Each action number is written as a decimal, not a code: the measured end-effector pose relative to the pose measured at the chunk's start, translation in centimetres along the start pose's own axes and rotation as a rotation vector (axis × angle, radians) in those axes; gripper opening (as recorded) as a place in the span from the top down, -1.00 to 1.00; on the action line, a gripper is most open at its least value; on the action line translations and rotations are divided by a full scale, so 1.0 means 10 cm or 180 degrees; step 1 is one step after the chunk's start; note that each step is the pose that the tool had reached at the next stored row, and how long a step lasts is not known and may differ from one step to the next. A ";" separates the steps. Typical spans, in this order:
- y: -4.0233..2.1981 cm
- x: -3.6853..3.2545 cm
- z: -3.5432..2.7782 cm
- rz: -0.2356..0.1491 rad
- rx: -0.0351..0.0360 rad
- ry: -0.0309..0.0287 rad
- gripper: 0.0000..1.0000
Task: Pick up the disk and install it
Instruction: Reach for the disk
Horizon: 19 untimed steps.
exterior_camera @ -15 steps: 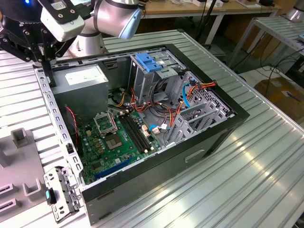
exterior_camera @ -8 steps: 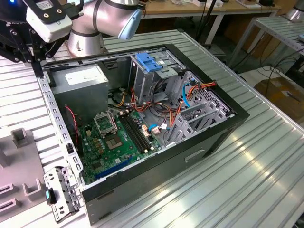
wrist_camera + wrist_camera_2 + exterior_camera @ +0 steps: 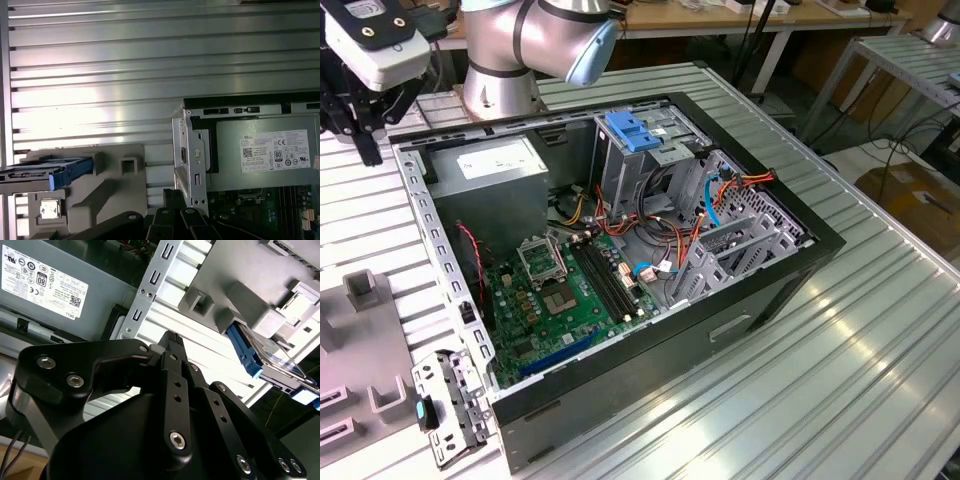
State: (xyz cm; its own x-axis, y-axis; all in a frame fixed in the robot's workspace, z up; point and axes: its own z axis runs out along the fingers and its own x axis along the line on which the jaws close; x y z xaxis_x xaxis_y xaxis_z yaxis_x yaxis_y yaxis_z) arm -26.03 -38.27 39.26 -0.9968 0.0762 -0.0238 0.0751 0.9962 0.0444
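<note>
The disk (image 3: 40, 172) lies in a grey holder (image 3: 115, 175) on the tabletop (image 3: 100, 75), beside the open computer case (image 3: 192, 150). Our end effector (image 3: 172, 340) hangs nearby, fingers (image 3: 173, 362) drawn together, empty. We judge the pickup step in hand; grasping calls for opened fingers aligned across the disk.

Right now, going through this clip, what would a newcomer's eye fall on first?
The open computer case sits in the middle of the exterior view, its green circuit board and tangled wires bare, with a blue bracket toward the view's top. In the first wrist view the disk with its blue rail rests in a grey holder on the ribbed table beside the case, apart from the gripper.
</note>
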 end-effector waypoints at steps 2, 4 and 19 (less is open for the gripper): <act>0.004 0.044 -0.001 0.0000 0.0000 0.0000 0.79; 0.007 0.077 -0.001 0.0000 0.0000 0.0000 0.79; 0.018 0.368 -0.007 0.0000 0.0000 0.0000 0.79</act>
State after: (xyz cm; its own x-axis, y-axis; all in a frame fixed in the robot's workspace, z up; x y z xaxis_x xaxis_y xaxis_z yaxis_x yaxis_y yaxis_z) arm -29.69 -37.81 39.25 -0.9968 0.0762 -0.0238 0.0751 0.9962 0.0444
